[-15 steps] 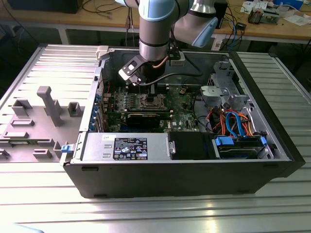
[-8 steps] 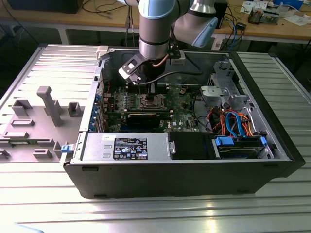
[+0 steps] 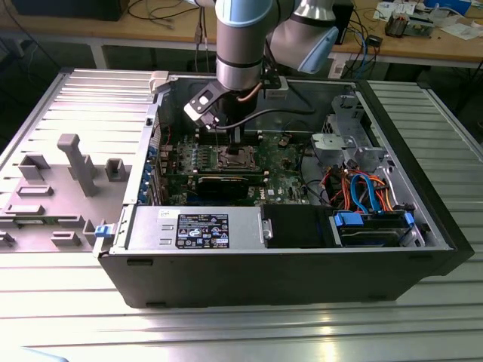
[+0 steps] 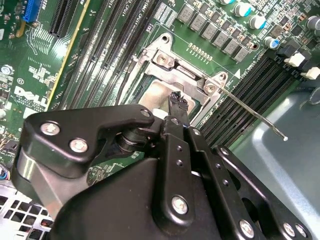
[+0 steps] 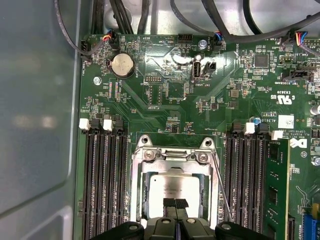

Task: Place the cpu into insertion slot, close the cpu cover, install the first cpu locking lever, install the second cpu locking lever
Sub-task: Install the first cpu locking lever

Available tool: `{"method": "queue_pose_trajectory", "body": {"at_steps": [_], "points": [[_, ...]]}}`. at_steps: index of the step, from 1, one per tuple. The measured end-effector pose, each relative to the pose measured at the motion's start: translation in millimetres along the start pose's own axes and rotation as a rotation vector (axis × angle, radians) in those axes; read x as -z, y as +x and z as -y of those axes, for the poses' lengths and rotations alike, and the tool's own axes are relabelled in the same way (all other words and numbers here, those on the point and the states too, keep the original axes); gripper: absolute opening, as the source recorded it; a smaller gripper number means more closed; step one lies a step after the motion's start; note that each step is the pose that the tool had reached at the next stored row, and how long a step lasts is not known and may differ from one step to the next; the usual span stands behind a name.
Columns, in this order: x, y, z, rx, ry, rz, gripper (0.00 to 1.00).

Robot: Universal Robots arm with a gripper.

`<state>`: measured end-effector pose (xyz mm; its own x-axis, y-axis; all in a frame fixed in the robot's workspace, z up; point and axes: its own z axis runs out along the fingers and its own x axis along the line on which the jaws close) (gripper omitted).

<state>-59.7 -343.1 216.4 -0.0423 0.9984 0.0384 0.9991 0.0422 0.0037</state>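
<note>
The cpu lies flat in the insertion slot, its grey face showing through the window of the cpu cover, which is down around it. In the exterior view the socket sits mid-board inside the open case. My gripper hangs just over the near edge of the chip, its black fingertips pressed together with nothing seen between them. A thin metal locking lever runs along one side of the socket, its free end sticking out over the memory slots. My gripper stands just above the socket.
Black memory slots flank the socket on both sides. The grey case wall rises close by. A power supply, drive bay and coloured cables fill the case's front. A grey fixture stands at the exterior view's left.
</note>
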Motion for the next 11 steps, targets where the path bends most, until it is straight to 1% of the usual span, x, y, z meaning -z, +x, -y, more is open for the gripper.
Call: {"method": "queue_pose_trajectory", "body": {"at_steps": [3,7,9,11], "points": [[3.0,0.1,0.0,0.000,0.0000,-0.0001,0.11],[5.0,0.2,0.0,0.000,-0.0001,-0.0001,0.11],[7.7,0.3,0.0,0.000,0.0000,0.0000,0.11],[9.0,0.4,0.0,0.000,0.0000,0.0000,0.11]]}}
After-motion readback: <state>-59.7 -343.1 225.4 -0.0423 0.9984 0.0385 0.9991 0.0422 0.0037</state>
